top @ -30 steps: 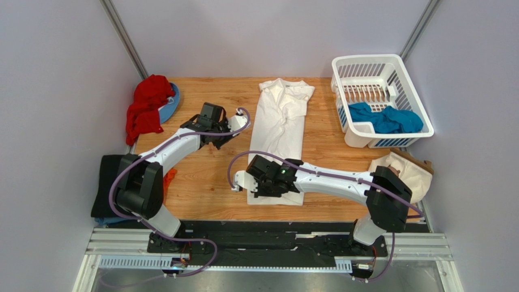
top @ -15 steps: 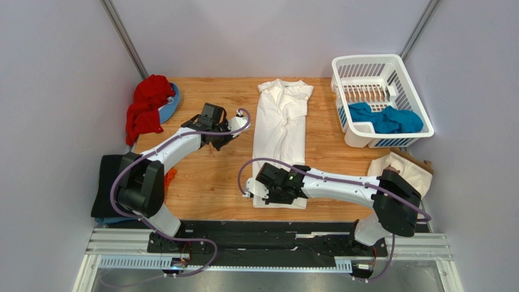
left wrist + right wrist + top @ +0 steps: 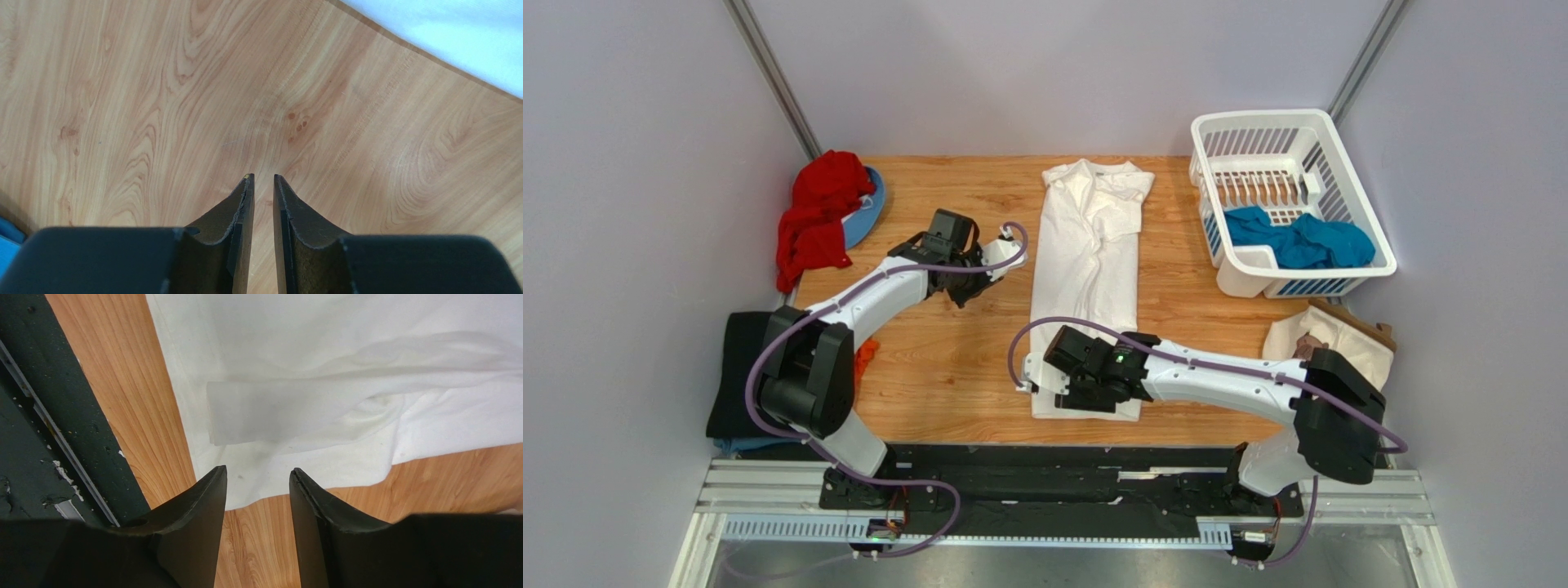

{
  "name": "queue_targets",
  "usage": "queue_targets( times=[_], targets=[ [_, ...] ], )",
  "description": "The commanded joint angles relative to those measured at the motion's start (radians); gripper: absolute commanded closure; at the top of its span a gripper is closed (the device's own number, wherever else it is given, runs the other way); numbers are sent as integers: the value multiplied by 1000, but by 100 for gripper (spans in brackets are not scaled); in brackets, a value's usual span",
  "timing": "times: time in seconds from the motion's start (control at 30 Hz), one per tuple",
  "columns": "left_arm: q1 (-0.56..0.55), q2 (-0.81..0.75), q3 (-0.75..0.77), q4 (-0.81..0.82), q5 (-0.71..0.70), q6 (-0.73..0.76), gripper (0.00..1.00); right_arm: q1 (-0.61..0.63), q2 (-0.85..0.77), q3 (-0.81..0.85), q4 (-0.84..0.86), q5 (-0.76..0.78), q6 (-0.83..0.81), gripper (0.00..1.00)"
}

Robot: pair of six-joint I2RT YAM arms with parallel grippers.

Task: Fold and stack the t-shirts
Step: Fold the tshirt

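Observation:
A white t-shirt (image 3: pixel 1090 263) lies folded into a long strip down the middle of the wooden table (image 3: pixel 940 368); no print shows. My right gripper (image 3: pixel 1048 382) hovers open and empty at its near hem. In the right wrist view the hem (image 3: pixel 344 355) lies just beyond the right gripper (image 3: pixel 258 471), with a small folded flap on it. My left gripper (image 3: pixel 968 290) is left of the shirt over bare wood; the left wrist view shows the left gripper (image 3: pixel 263 177) nearly closed and empty, with a corner of the white shirt (image 3: pixel 460 37) beyond. A teal shirt (image 3: pixel 1298 237) lies in the basket. An orange one (image 3: pixel 865 357) peeks out by the left arm.
A white plastic basket (image 3: pixel 1259 132) stands at the back right. A red garment (image 3: pixel 817 211) lies on a blue disc at the back left. A cream bag (image 3: pixel 1342 341) sits at the right edge, a black item (image 3: pixel 732 368) off the left edge. A dark rail (image 3: pixel 37 392) borders the near edge.
My right gripper has moved right and toward the near edge along the hem. The shirt's lower left edge shifted right, as did its lower right edge. The left arm barely moved.

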Motion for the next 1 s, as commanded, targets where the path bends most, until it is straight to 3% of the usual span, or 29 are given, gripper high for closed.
queue_targets(
  times=[0.0,0.23,0.47,0.77,0.97],
  targets=[
    [1,-74,36,-57,40,7,74,5,-67,10,-6,101,-6,53],
    [-119,-170,42,-263,108,6,73,-14,-142,-100,4,166,-6,53],
    [-272,-242,-27,-343,247,-36,71,-31,-269,-274,57,140,-1,54],
    [-408,-131,-7,-420,309,-60,63,-31,-318,-305,77,83,-3,54],
    [-444,-16,16,-422,427,-89,59,-31,-323,-316,90,63,-15,53]
  ],
)
